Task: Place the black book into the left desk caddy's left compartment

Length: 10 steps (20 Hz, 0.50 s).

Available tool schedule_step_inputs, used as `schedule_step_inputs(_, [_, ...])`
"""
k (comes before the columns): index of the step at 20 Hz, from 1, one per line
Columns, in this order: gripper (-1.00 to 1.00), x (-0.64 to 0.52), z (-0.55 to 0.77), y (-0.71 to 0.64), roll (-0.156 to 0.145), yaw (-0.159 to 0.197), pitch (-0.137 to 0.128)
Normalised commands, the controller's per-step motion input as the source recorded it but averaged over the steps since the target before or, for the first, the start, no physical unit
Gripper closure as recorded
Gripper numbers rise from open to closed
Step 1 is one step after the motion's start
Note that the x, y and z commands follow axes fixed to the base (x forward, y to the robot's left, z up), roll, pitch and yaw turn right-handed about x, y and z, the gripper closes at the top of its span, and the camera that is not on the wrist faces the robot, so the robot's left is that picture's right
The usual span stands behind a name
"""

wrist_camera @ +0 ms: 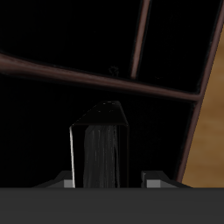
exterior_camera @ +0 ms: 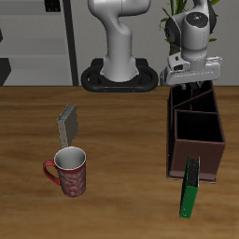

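Above the left desk caddy (exterior_camera: pixel 196 131), fingers (wrist_camera: pixel 63 181) open around the black book (wrist_camera: pixel 98 144), rims close around.

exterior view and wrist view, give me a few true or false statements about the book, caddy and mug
1. The gripper is above the caddy. True.
2. The black book lies flat on the table. False: it stands between the open fingers, in a caddy compartment.
3. The green book stands inside the caddy. False: it is on the table, outside the caddy's end nearer the front edge.
4. The red mug stands upright near the grey book. True.
5. The gripper is open and empty. True: it does not grip the black book.
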Motion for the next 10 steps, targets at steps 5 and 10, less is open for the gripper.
schedule_step_inputs(5, [-1.0,0.09,0.13,-0.34,-0.069,-0.026,0.006])
schedule_step_inputs(10, [-1.0,0.1,0.13,-0.26,-0.031,0.006,-0.004])
